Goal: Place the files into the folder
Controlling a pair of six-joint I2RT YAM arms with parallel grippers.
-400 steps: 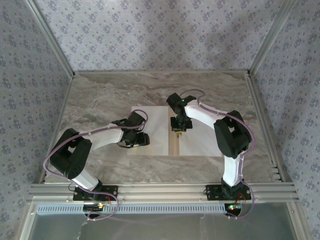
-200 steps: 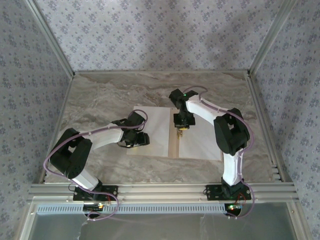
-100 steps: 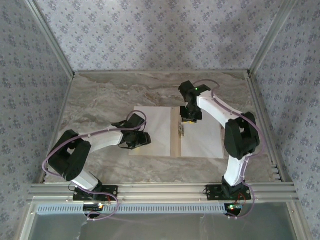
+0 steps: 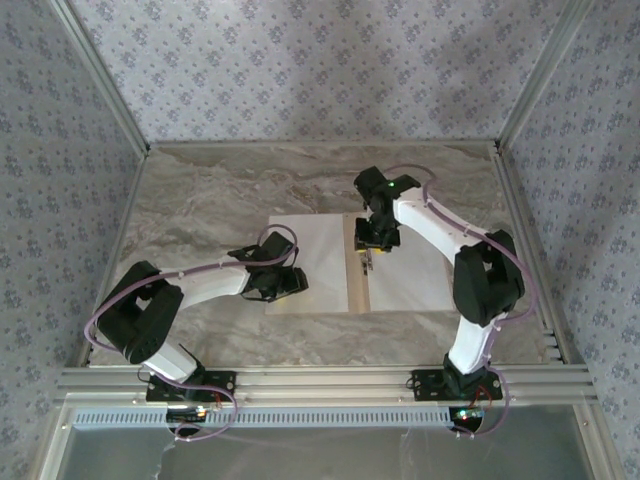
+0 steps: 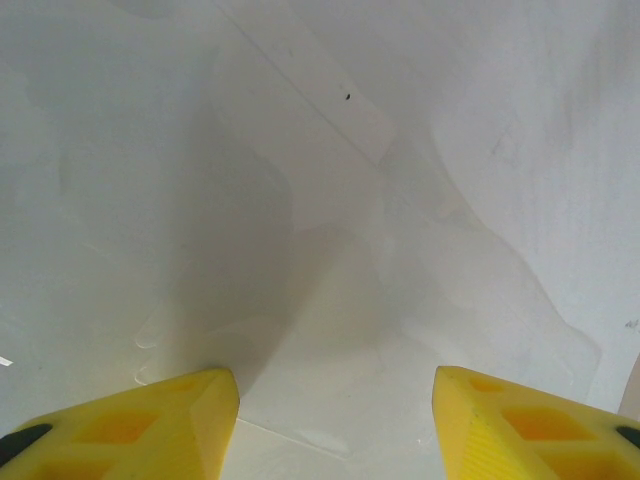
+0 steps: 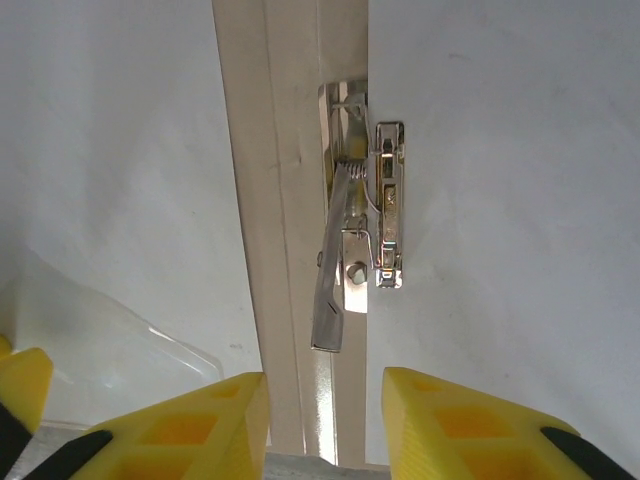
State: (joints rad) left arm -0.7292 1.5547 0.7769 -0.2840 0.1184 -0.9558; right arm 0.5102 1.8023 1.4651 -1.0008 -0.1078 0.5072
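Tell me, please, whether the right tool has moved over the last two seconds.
Yes. In the top view, the right tool has shifted toward the table's far edge and slightly rightward.

Marble-look table (image 4: 220,190) in front of me, grey with tan veins, and its stone shows on every side of what it carries. One thing lies straight on it: the folder (image 4: 351,290), opened flat, about mid-table and a touch right, closer to the near edge than the far. Its tan spine runs near to far. From my right wrist I see a metal clip (image 6: 360,250) lying along that spine.
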